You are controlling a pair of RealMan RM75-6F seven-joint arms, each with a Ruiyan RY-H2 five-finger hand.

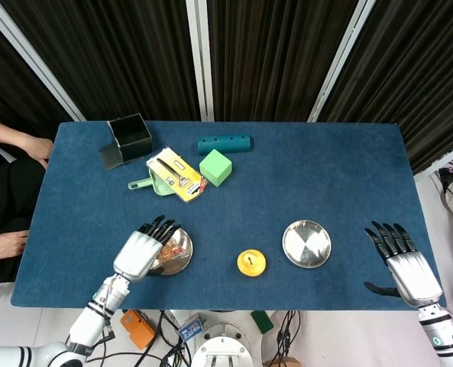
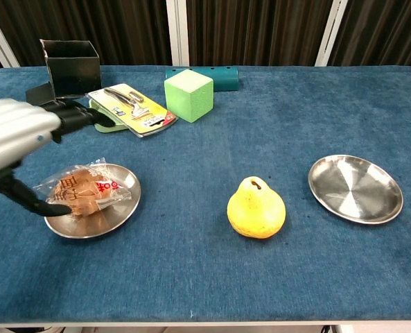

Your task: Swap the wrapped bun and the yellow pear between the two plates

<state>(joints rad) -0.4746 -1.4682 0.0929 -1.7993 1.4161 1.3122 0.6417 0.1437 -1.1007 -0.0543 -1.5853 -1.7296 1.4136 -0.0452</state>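
The wrapped bun [image 2: 87,191] lies in its clear wrapper on the left plate [image 2: 124,206], near the table's front left. My left hand [image 2: 16,136] hovers just left of it with fingers spread, and its thumb tip sits by the wrapper's edge. From the head view the left hand [image 1: 143,251] covers most of the bun and the left part of that plate [image 1: 182,258]. The yellow pear [image 2: 256,208] stands upright on the blue cloth between the plates. The right plate [image 2: 355,188] holds nothing. My right hand [image 1: 402,264] is open over the table's right front corner.
At the back left are a black box [image 2: 69,66], a yellow packaged tool [image 2: 131,109] on a green scoop, a green cube [image 2: 188,95] and a teal block [image 2: 217,75]. A person's arms [image 1: 16,145] reach in at the table's left edge.
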